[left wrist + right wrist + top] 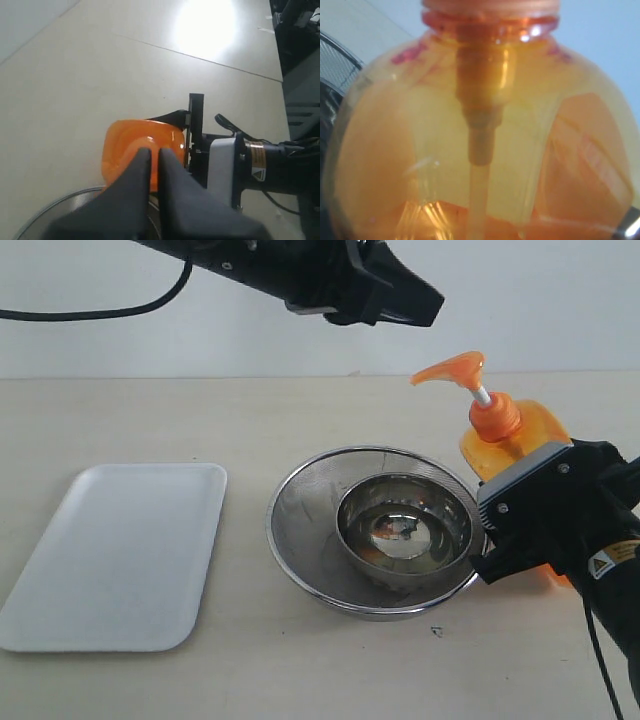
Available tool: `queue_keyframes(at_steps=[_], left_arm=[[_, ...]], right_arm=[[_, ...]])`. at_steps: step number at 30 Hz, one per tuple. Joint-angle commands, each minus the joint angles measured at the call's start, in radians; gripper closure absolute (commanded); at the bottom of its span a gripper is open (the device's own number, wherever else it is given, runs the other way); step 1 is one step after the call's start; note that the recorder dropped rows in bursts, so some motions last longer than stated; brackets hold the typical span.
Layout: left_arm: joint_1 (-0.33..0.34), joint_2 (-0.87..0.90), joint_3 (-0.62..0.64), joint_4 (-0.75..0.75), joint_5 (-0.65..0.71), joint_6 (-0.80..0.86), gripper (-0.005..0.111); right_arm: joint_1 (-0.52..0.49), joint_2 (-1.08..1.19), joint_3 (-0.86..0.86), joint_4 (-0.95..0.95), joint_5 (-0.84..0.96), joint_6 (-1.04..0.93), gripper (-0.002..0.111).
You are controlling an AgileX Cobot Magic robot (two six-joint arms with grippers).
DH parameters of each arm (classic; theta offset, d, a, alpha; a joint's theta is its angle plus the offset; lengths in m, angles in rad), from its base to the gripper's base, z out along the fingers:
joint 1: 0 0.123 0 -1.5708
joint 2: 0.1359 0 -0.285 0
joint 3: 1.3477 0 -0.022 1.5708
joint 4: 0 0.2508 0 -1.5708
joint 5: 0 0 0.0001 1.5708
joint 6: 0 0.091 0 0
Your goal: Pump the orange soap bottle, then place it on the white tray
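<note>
So the middle of the table [300, 430] is taken up by a round steel mesh strainer [300, 505] with a shiny steel bowl [352, 510] sitting inside it. That pair sits right between the two things that matter. The white tray [120, 550] lies flat at 9 o'clock from the strainer, a bit apart from it. It's matte with rounded corners and a low rim. The orange soap bottle [540, 430] is over at 2 to 3 o'clock from the strainer, just beside its rim.

The bottle is see-through orange plastic with rounded sides. Its orange pump head on a white stem has the spout pointing toward 9 o'clock. In the right wrist view the bottle [480, 140] fills everything, and you can see the dip tube running down inside.

The right gripper [505, 525] is black and blocky, and its jaws are clamped on the bottle's body from both sides. It hides the bottle's bottom, so I can't tell if that touches the table.

The left gripper [428, 305] hangs at 11 o'clock from the pump head, above it and not touching. Its two black fingers [140, 170] are pressed together with nothing between them. A black cable [100, 312] trails off that arm toward 9 o'clock.
</note>
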State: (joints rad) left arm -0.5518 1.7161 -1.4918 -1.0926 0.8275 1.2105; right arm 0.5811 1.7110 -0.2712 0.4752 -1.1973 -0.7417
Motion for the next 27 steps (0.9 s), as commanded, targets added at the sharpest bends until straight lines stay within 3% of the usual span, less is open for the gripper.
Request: queue_keyframes(at_steps=[1, 8, 13, 20, 27], left_arm=[[0.001, -0.010, 0.004, -0.050, 0.001, 0.036, 0.102], [-0.007, 0.048, 0.004, -0.032, 0.000, 0.031, 0.102], [-0.007, 0.101, 0.004, -0.021, -0.128, 0.068, 0.102], [-0.007, 0.132, 0.004, -0.026, -0.183, 0.118, 0.102], [-0.007, 0.157, 0.004, -0.048, -0.144, 0.130, 0.102]], right_arm=[[-0.003, -0.003, 0.001, 0.011, -0.024, -0.029, 0.108], [-0.003, -0.003, 0.001, 0.011, -0.024, -0.027, 0.108], [-0.003, -0.003, 0.001, 0.011, -0.024, -0.026, 0.108], [-0.003, -0.003, 0.001, 0.005, -0.024, -0.019, 0.108], [-0.003, -0.003, 0.001, -0.004, -0.024, -0.019, 0.108]])
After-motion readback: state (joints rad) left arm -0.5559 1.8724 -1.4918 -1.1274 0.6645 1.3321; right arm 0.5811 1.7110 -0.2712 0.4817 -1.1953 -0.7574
